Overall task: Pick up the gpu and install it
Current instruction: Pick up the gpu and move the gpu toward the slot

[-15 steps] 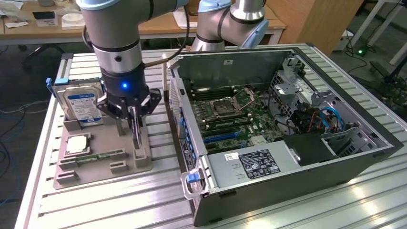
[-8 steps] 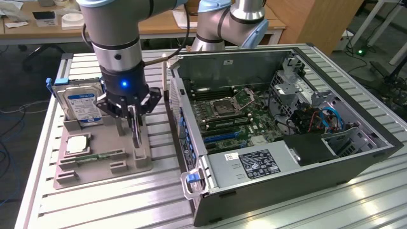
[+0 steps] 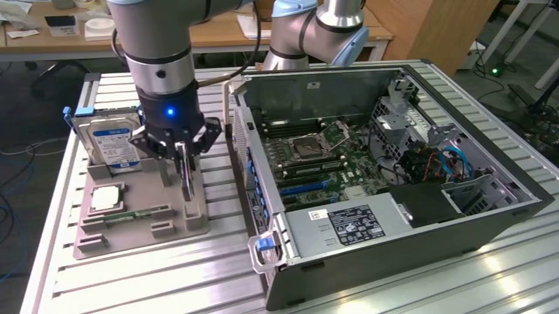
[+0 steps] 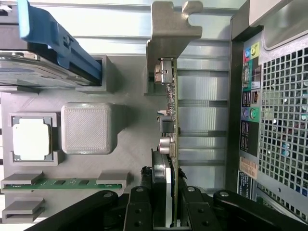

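Standing upright, gpu (image 4: 173, 103) clamped inside pincer (image 4: 166, 209)

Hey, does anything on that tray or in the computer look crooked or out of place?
Nothing stands out. The gripper holds the gpu upright on edge; the hard drive, chip and memory stick sit square in pockets of the tray.

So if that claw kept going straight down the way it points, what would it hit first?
The gpu: the gripper points down and is shut on that upright card. Past the card, most likely the grey holder tray beneath, though depth is hard to judge.
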